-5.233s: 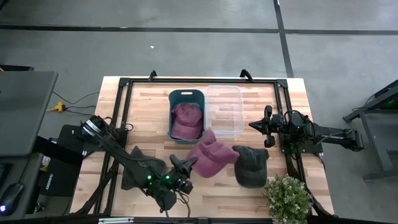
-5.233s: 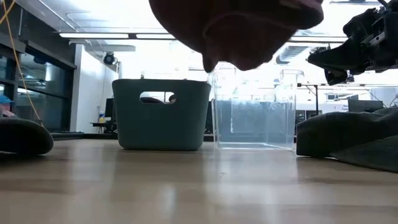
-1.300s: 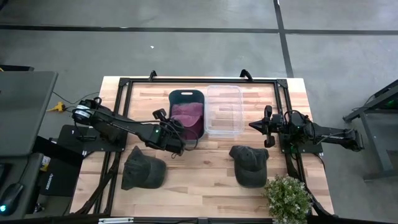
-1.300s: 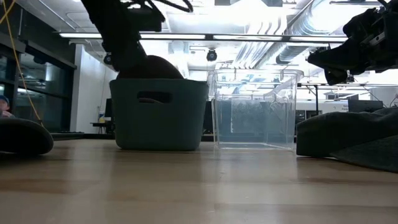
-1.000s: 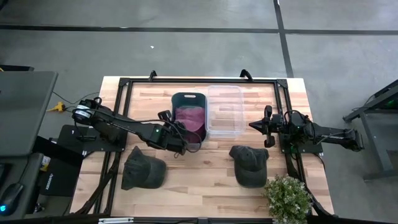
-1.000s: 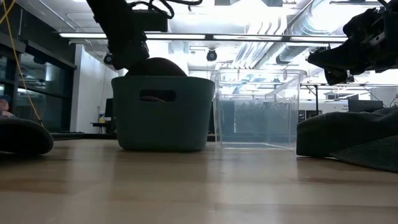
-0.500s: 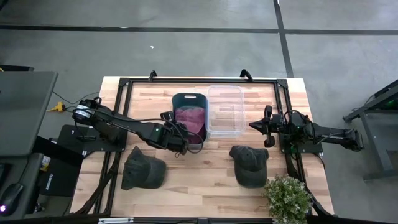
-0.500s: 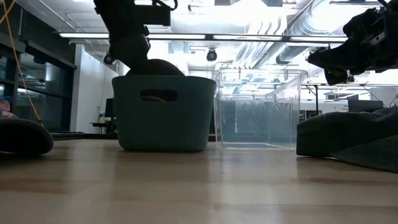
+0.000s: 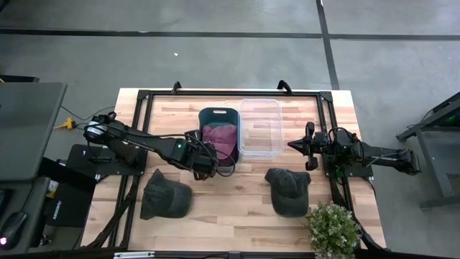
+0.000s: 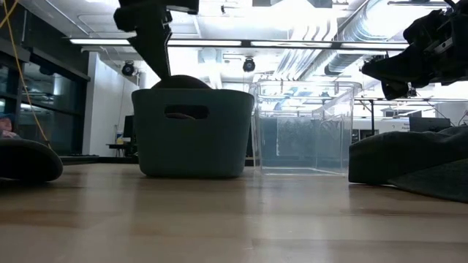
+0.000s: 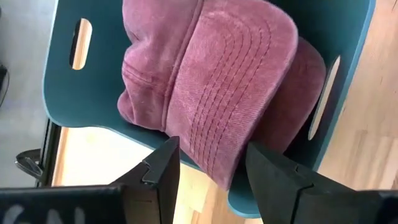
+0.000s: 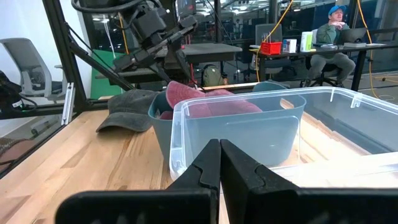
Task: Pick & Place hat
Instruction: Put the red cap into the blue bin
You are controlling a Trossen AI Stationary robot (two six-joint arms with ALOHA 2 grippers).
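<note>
Left gripper (image 9: 210,162): over the near rim of the teal bin, fingers (image 11: 163,167) spread apart and holding nothing, the pink hats just beyond them.
Right gripper (image 9: 305,146): at the right side of the table, just right of the clear box, fingers (image 12: 208,163) pressed together, empty.
Teal bin (image 9: 205,115): on the far middle of the table, its right wall touching the clear box.
Pink hats (image 9: 219,136): piled inside the teal bin; in the left wrist view the top one (image 11: 230,81) lies brim toward the near rim, with another under it.
Clear box (image 9: 260,108): just right of the teal bin, nothing seen inside.
Dark hat, left (image 9: 164,196): flat on the near left of the table, apart from the bin.
Dark hat, right (image 9: 289,191): flat on the near right of the table, near the plant.
Plant (image 9: 333,227): at the near right corner.
Table (image 9: 237,208): pale wood boards in a black frame.
Person (image 12: 336,31): seated at a desk in the room beyond, seen in the right wrist view.
</note>
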